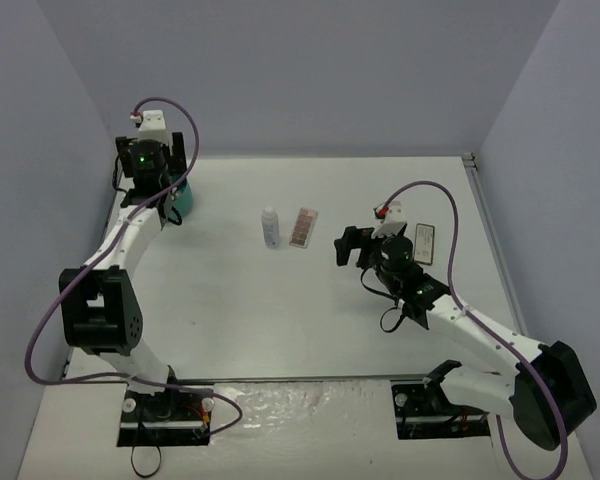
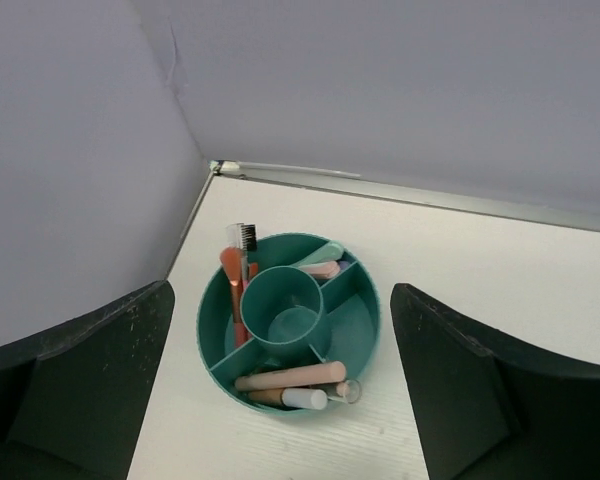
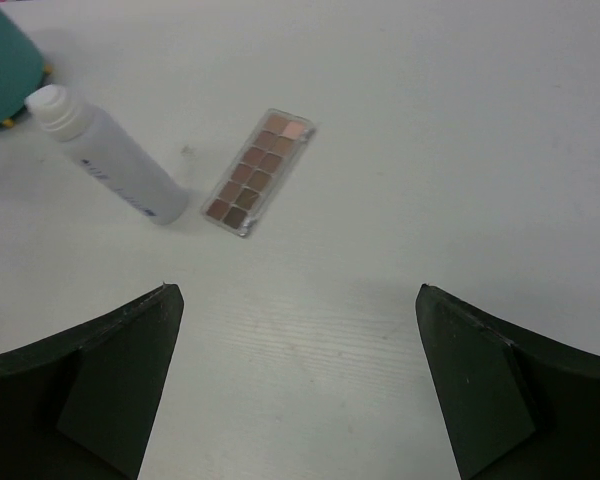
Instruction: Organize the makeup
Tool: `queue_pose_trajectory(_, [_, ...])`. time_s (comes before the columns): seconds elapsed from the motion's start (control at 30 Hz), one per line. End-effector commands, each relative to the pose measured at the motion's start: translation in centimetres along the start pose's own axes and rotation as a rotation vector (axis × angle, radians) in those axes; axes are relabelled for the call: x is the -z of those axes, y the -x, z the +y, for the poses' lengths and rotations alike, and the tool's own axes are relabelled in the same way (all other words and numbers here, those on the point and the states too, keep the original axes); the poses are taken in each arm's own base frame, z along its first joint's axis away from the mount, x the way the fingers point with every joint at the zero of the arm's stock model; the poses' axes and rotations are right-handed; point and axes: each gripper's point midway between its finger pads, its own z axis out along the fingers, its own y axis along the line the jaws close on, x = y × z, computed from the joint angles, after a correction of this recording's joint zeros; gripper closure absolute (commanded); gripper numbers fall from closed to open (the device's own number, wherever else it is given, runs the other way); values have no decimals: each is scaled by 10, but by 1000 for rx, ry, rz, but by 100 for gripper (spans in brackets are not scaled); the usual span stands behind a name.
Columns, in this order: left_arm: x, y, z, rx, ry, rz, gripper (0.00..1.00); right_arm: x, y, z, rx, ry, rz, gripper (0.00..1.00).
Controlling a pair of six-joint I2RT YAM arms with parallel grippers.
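The left gripper [image 2: 280, 300] stands spread wide with nothing between its fingers, poised straight above the round teal tub [image 2: 202, 325]; under it the compartments hold pink sticks [image 2: 290, 378] on the near side, an orange brush [image 2: 230, 290] and a black-bristled brush [image 2: 242, 238] to the left, and a pale stick [image 2: 320, 264] at the far side. The black-bristled brush pokes up over the rim, so a careless sideways move could clip it and flick it out. The right gripper [image 3: 298, 295] is also fully parted and empty, well above the table [image 3: 460, 120], with the palette [image 3: 258, 172] ahead and slightly left, and the white bottle [image 3: 115, 165] just beside that, further left; the dark-framed compact [image 1: 425, 242] lies behind its wrist. The palette is thin and flat, so fingers may skid over it or shove it into the bottle, which could roll or topple; the bottle stands upright
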Motion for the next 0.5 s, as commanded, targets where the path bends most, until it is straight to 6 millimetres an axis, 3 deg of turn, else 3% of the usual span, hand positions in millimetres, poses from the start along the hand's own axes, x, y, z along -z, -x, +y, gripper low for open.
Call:
queue_pose_trajectory(0.0, [36, 74, -3, 245, -87, -105, 11, 13, 32, -63, -119, -298, -47, 0])
queue_pose_trajectory(0.07, [45, 89, -7, 298, -123, -106, 9, 18, 25, -90, -148, -391, -7, 0])
queue_pose_trajectory(0.13, [66, 93, -17, 391, -191, -31, 5, 23, 16, -132, -197, -515, 57, 0])
queue_pose_trajectory(0.3, [129, 97, -37, 499, -370, 106, 3, 19, 0, -172, -241, -604, 138, 0])
queue_pose_trajectory(0.43, [178, 83, -38, 501, -450, 155, 3, 8, -18, -201, -276, -680, 209, 0])
queue_pose_trajectory(0.47, [184, 70, -41, 496, -463, 181, 3, 5, -21, -205, -285, -685, 222, 0])
